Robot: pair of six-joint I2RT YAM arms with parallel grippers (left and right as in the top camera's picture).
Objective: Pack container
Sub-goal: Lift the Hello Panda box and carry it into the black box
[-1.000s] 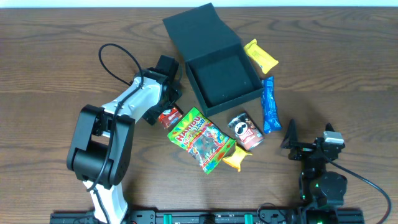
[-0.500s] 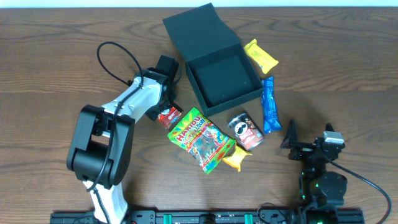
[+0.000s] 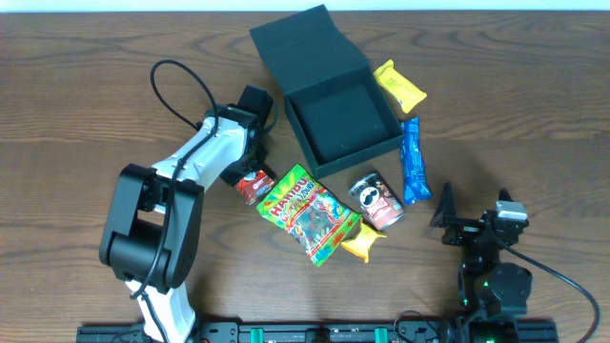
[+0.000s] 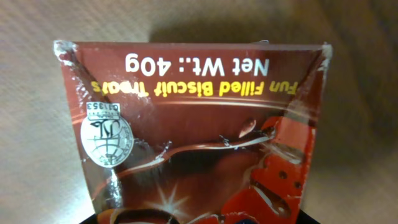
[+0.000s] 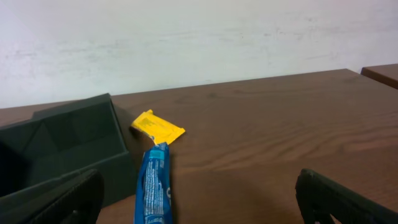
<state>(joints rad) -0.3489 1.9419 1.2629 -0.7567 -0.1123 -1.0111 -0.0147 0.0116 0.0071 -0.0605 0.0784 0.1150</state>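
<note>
**Left arm down on a red biscuit packet, open box waiting beside it**

The left gripper (image 3: pixel 252 173) sat right on a small red biscuit packet (image 3: pixel 258 183), a little to the left of the container (image 3: pixel 357 157). Through the left wrist camera the packet filled about half the view. I could not tell whether the fingers had taken hold of it or only stood around it. The right gripper (image 3: pixel 445 211) rested well apart at the near right corner, its fingers (image 5: pixel 345 199) spread wide and holding nothing.

The container, square and dark, stood near the middle of the bench (image 3: pixel 534 95), its lid flap thrown back and its inside apparently bare.

To do this step well, I judged, the squeeze should be gentle, since crinkly foil over biscuits may slip or crush. The lift should go straight up, clear of the gummy bag (image 3: pixel 307 211) lying just beside. The packet should then pass over the container's near wall and be let go low inside.

The bench was dark brown wood with a plain grain. A pale, bare wall (image 5: pixel 199 37) stood behind it.
</note>
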